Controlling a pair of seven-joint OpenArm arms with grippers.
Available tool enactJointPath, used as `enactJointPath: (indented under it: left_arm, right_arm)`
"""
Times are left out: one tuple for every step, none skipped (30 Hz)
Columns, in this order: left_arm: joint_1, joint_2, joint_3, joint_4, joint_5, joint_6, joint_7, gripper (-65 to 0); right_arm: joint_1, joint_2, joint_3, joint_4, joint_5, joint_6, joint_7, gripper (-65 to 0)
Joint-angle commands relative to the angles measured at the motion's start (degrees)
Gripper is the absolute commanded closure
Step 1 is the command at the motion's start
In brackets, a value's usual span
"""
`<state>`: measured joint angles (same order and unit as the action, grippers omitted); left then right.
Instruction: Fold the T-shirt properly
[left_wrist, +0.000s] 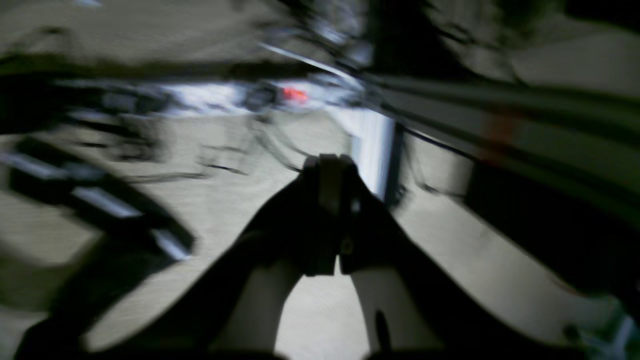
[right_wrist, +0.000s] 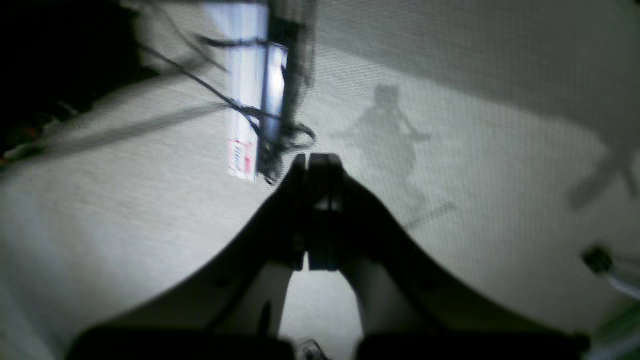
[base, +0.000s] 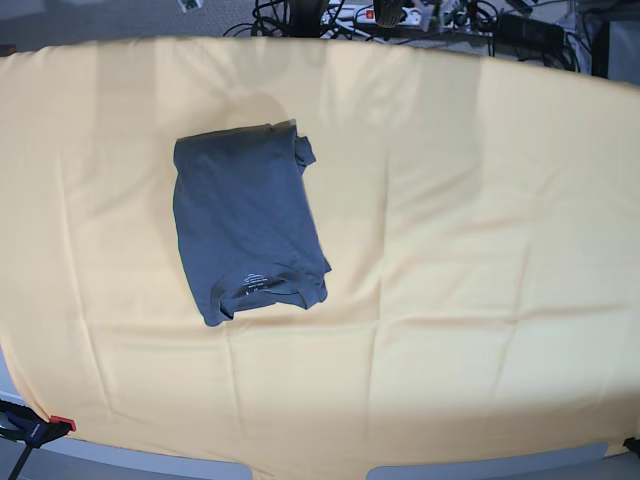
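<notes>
The dark slate-grey T-shirt (base: 245, 220) lies folded into a rough rectangle on the yellow cloth, left of the middle in the base view. Its pale neck label (base: 255, 280) faces up near its front edge. Neither arm shows in the base view. In the left wrist view my left gripper (left_wrist: 330, 162) is shut and empty, and the picture is blurred. In the right wrist view my right gripper (right_wrist: 317, 162) is shut and empty over pale floor. The T-shirt shows in neither wrist view.
A large yellow cloth (base: 480, 250) covers the table. A clamp (base: 35, 430) grips the front left edge. Cables and power strips (base: 400, 15) lie behind the table. A white post with cables (right_wrist: 250, 100) shows in the right wrist view.
</notes>
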<state>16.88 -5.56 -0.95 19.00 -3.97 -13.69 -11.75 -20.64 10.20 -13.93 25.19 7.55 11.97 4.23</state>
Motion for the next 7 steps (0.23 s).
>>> enactJointPath:
  left_arm:
    - [1.25, 0.15, 1.25, -0.09, -0.83, 1.81, -0.37, 0.0]
    - [1.57, 1.18, 2.67, 0.07, -1.01, 3.04, -1.07, 0.0]
    - [1.73, 1.97, 3.89, 0.31, -0.96, 4.11, -1.77, 0.0]
    - [1.70, 2.43, 4.92, 0.61, -0.87, 4.68, -1.79, 0.0]
    - [1.68, 3.04, 5.68, 0.96, -0.90, 4.76, -1.77, 0.0]
    - [1.70, 3.78, 6.14, 1.40, -1.07, 4.74, -1.75, 0.0]
    - [1.79, 4.17, 6.19, 1.68, -1.11, 4.74, -1.57, 0.0]
  right_arm:
    - [-0.44, 0.20, -0.70, 0.26, -0.15, -0.35, 0.68, 0.0]
    - [-0.44, -0.20, -1.29, 0.28, -0.15, -0.70, 0.72, 0.0]
    - [-0.44, -0.48, -1.75, 0.33, -0.15, -0.94, 0.72, 0.0]
    - [-0.46, -0.70, -2.03, 0.33, -0.15, -1.11, 0.68, 0.0]
    - [-0.48, -0.85, -2.23, 0.33, -0.13, -1.33, 0.70, 0.0]
    - [-0.48, -1.01, -2.21, 0.33, -0.15, -1.51, 0.70, 0.0]
    - [-0.48, -1.14, -2.21, 0.31, -0.13, -1.73, 0.72, 0.0]
